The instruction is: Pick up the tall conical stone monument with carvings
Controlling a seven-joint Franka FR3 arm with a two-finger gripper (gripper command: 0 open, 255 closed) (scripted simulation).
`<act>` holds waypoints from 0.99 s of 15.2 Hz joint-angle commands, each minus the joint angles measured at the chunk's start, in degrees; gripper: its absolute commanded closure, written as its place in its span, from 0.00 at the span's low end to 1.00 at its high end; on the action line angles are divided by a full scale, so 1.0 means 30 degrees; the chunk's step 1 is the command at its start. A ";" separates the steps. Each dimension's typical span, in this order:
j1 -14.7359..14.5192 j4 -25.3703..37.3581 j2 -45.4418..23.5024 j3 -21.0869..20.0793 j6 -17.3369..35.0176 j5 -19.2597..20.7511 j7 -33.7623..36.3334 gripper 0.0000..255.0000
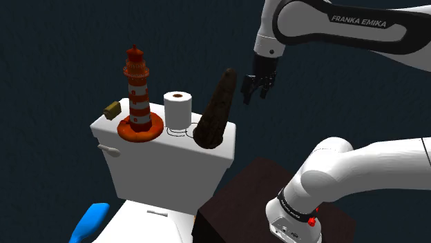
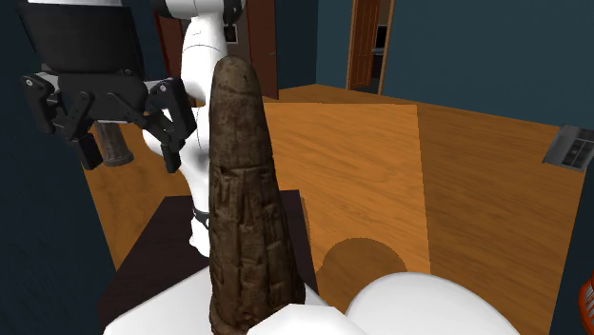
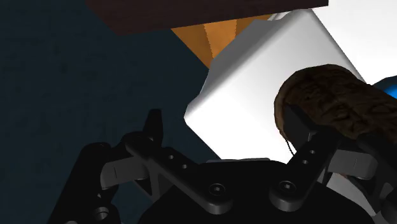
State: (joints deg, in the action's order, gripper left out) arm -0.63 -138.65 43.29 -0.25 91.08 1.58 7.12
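Currently the hand (image 1: 253,95) hangs open and empty beside the monument (image 1: 214,114), with paper roll (image 1: 177,109) and lighthouse (image 1: 138,96) just beyond.

Tall dark-brown stone monument (image 1: 214,114), cone-shaped with a rounded tip and rows of carvings down its rough sides. It's standing on its wide base at the end of a white toilet tank lid (image 1: 176,143), leaning a bit toward the shoulder view's right.
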 commanded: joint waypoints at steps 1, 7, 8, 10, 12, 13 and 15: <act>0.0000 0.0000 0.0000 0.0000 0.0000 0.0000 0.0000 0.00; -0.0816 0.4561 -0.2749 -0.0971 -0.3316 -0.2037 0.1341 0.00; -0.0924 0.5388 -0.3261 -0.1104 -0.3860 -0.2360 0.1582 0.00; -0.1126 0.7106 -0.4329 -0.1350 -0.4947 -0.2997 0.2086 0.00; -0.1310 0.8918 -0.5460 -0.1573 -0.6039 -0.3631 0.2627 0.00; -0.1397 0.9863 -0.6051 -0.1677 -0.6589 -0.3949 0.2913 0.00; -0.1550 1.1658 -0.7172 -0.1854 -0.7600 -0.4532 0.3470 0.00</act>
State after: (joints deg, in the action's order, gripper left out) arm -4.99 -106.81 23.53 -5.45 70.22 -10.99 16.47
